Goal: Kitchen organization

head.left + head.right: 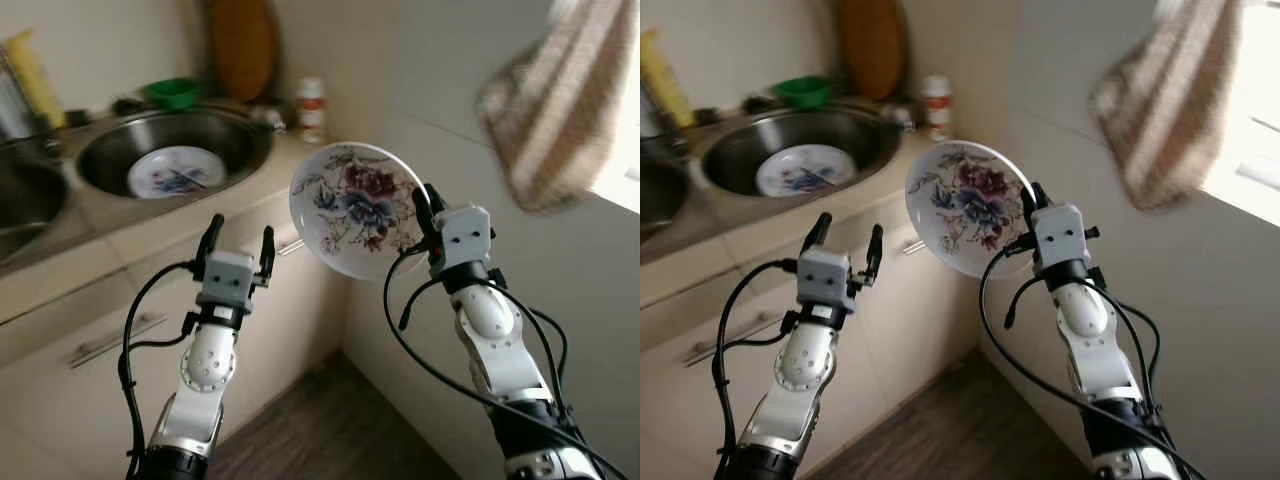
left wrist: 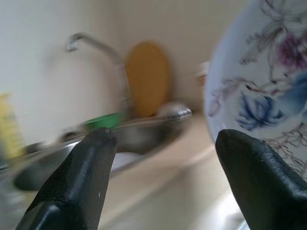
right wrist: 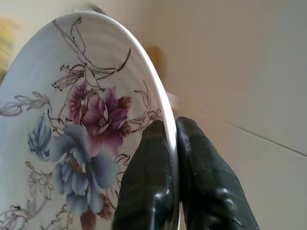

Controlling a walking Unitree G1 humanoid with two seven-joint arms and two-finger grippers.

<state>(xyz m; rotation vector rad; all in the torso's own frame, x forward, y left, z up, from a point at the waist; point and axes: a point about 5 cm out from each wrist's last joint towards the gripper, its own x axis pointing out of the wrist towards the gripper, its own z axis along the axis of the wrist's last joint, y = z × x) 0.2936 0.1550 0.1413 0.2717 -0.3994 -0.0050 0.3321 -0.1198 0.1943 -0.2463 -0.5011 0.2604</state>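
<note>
The round steel sink (image 1: 175, 150) set in the table (image 1: 110, 215) has one patterned plate (image 1: 176, 171) lying flat in its bottom, so that piece looks untouched. The flowered plate (image 1: 355, 208) is up in the air beside the table's corner, face tilted toward the camera, the right end effector (image 1: 428, 215) pinching its rim. The left end effector (image 1: 237, 250), fingers spread and carrying nothing, hovers in front of the cabinet; I judge the job barely under way, with nothing yet put away.

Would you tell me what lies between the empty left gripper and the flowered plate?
Nothing: in the left eye view, only cabinet front shows behind the gap between left gripper and plate.
</note>
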